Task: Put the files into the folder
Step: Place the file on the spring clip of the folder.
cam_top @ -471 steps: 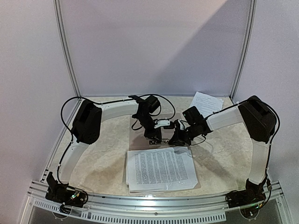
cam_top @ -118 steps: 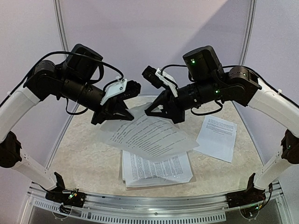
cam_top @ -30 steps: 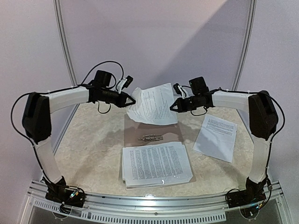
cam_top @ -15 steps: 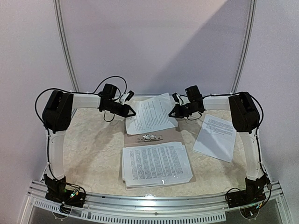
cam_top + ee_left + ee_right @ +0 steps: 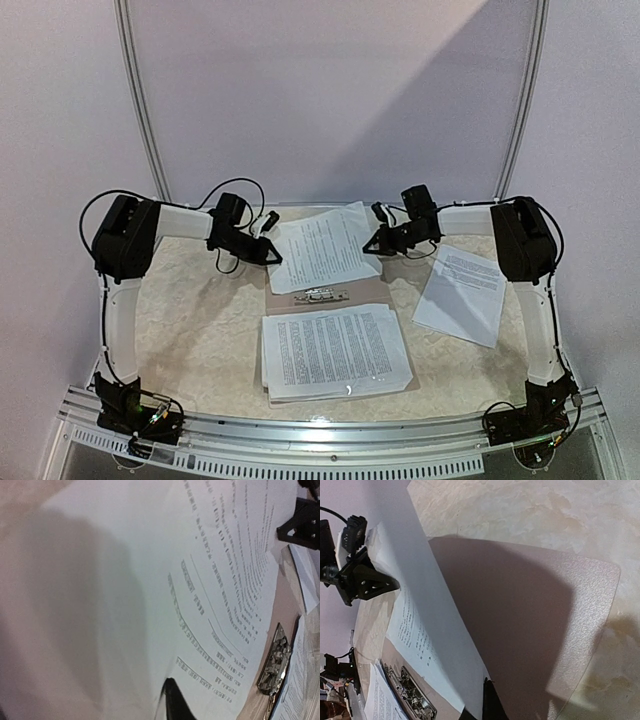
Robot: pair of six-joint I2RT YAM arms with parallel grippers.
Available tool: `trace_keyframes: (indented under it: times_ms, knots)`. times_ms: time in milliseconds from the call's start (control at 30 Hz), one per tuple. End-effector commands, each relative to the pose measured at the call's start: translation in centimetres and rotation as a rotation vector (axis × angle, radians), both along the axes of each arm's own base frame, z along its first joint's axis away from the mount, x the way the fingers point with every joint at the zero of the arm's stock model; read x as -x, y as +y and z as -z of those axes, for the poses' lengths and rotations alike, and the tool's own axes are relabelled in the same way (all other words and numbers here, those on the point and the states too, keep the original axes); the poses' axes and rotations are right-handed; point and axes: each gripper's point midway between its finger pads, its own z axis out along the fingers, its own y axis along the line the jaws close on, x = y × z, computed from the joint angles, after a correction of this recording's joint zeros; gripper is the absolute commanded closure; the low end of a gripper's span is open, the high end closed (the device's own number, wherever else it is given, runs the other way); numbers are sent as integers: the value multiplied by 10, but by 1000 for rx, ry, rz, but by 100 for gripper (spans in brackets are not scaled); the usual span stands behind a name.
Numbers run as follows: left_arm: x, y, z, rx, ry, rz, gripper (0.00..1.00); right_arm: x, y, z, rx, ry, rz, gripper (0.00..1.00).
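The right claw (image 5: 370, 247) is clamping a sheet (image 5: 325, 248) over the folder (image 5: 372, 293) (is the left claw (image 5: 277, 257) gripping it? cannot tell), while another page (image 5: 462, 292) is waiting on the desk (image 5: 200, 320).

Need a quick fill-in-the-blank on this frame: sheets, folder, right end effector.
1. The stack of printed sheets lies on the ___ half of the open folder.
2. The lone sheet lies on the ___, outside the folder.
3. The right end effector is shut on the ___ edge of the raised sheet.
Missing words: near; table; right.
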Motion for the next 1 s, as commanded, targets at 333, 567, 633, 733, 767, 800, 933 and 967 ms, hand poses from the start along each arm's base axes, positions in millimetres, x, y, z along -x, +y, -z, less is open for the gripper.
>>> trace_keyframes:
  times_ms: [333,567,633,733,767,800,933,967]
  knots:
    - [31,-2,6,46,108,30,100,42,-11,5,-29,122,-24,100]
    - [36,-4,7,50,118,31,100,35,-13,-6,-21,73,6,100]
    - [39,-5,6,55,125,33,100,31,-12,-7,-16,65,5,100]
    - [41,-5,5,51,119,36,100,30,-12,3,-8,83,4,100]
    - [41,-5,4,49,115,37,100,31,-12,7,-7,95,2,100]
    - [41,-5,4,47,114,37,100,32,-12,10,-7,103,3,100]
    - [42,-5,5,44,114,43,91,31,-15,17,10,112,17,93]
    - [42,-4,5,40,114,42,86,30,-16,17,17,111,23,92]
